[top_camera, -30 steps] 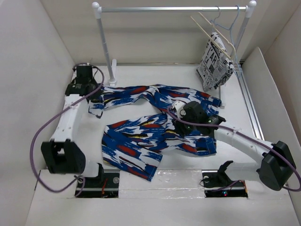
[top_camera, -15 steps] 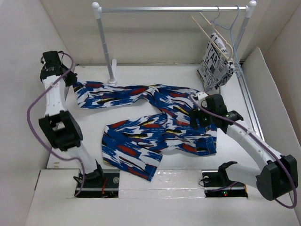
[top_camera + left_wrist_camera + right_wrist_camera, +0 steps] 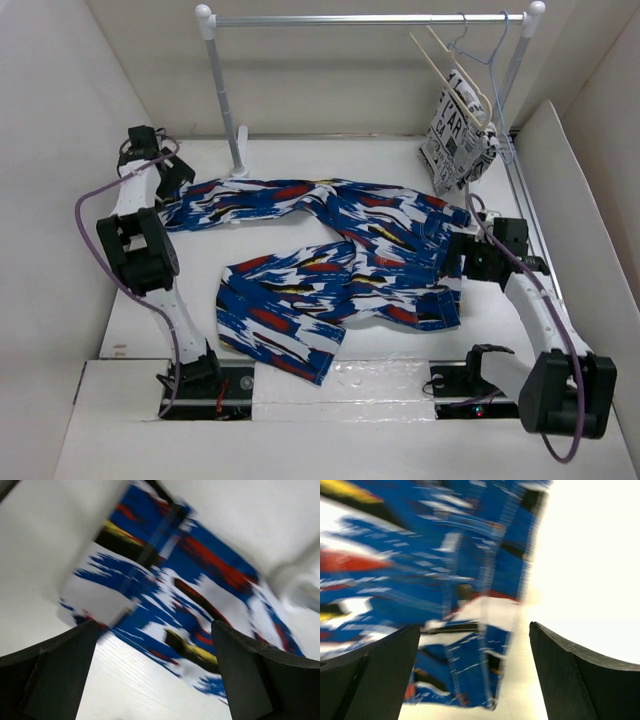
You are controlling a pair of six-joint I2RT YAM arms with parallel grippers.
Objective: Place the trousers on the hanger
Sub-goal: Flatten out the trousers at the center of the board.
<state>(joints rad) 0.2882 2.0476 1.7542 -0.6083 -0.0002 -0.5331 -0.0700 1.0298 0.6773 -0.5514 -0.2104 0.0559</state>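
The trousers (image 3: pixel 340 250) lie spread flat on the white table, one leg stretched left, the other folded toward the front left. My left gripper (image 3: pixel 175 184) hovers open just above the far-left leg end (image 3: pixel 165 590), nothing between its fingers (image 3: pixel 55 672). At the waist's right edge (image 3: pixel 470 630) my right gripper (image 3: pixel 458 258) stands open, the cloth lying under it. The hanger (image 3: pixel 456 75), pale and wooden, hangs tilted at the right end of the rail, bare.
A white clothes rack stands at the back, its rail (image 3: pixel 370 18) overhead and its left post (image 3: pixel 226 100) beside the stretched leg. A light blue wire hanger (image 3: pixel 482 48) and a newsprint-lettered cloth (image 3: pixel 455 135) hang at the rail's right end. White walls close in on both sides.
The left gripper pulled the leg end out to the left, then opened and let it go. The right gripper opened wider and slid right, from mid-trousers to the waist's edge.
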